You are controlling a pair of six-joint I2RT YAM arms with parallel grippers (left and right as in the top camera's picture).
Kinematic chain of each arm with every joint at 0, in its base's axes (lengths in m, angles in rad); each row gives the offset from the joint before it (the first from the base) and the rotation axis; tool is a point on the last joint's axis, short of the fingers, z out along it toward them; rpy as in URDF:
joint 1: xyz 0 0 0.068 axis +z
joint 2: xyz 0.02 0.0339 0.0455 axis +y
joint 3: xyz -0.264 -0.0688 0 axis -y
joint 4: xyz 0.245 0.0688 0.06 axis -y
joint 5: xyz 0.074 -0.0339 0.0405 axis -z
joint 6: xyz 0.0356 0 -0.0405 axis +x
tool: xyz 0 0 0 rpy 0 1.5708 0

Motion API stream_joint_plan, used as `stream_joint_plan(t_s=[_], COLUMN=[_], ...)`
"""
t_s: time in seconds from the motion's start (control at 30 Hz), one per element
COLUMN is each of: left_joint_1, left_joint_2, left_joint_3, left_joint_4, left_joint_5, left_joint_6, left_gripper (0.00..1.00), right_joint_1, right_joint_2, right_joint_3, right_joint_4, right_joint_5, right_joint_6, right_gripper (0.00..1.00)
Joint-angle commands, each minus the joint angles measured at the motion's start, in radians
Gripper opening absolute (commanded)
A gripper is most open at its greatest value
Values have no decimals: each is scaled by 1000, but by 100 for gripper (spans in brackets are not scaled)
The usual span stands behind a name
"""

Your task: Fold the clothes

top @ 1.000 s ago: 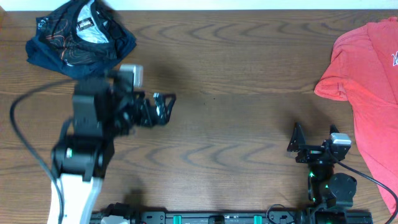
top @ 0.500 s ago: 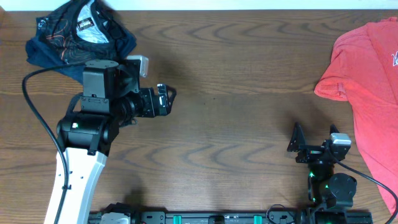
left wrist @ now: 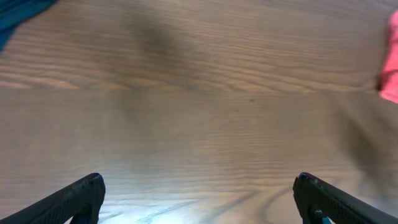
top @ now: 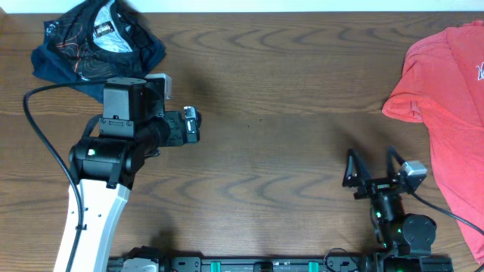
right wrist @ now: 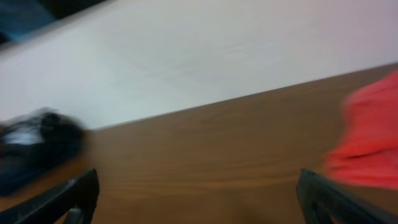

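A crumpled dark blue garment [top: 94,41] lies at the table's far left corner. A red t-shirt [top: 450,98] lies spread at the right edge; it shows as a red blur in the right wrist view [right wrist: 370,140] and a sliver in the left wrist view [left wrist: 390,62]. My left gripper [top: 191,125] is open and empty, just right of the blue garment, over bare wood [left wrist: 199,124]. My right gripper [top: 370,168] is open and empty near the front edge, left of the red shirt. The blue garment shows as a dark blur in the right wrist view [right wrist: 37,146].
The brown wooden table [top: 287,91] spans the view. A black cable [top: 34,151] loops from the left arm. A pale wall [right wrist: 217,50] stands behind the table's far edge.
My left arm has pulled back to the left, its gripper now nearer the blue garment. My right gripper has lifted and tilted, its open fingers now pointing up the table.
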Motion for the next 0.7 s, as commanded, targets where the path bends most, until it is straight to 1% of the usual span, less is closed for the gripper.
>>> stream_joint_plan(t_s=[0.0,0.07,0.2,0.3,0.37,0.43,0.53,0.67], left_joint_1=[-4,-4,-4,-4,-4,-4,-4,-4], left_joint_2=[-5,-5,-5,-5,-5,-5,-5,-5], left_joint_3=[19,19,19,19,19,19,19,19], left_joint_4=[-3,-4,-10,-10,-10,-10,-10,-11], left_joint_5=[-85,-85,-85,-85,-85,-85,-85,-85], left_joint_6=[9,9,9,9,9,9,9,9], left_gripper=[98,98,98,98,98,98,98,98], right_joint_1=[-9,-9,-9,-9,-9,-9,-9,-13], right_joint_2=[-5,-5,-5,18,70,154,346,655], right_joint_3=[-1,-1,13,93,174,264,409,594], right_joint_4=[-10,18,153,106,33,-36,-105,-180], right_joint_5=[-219,-260,-294,-193,-125,-60,11,103], right_joint_6=[250,254,208,167,97,19,-90,-117], right_gripper=[99,99,99,99,99,99,99,99])
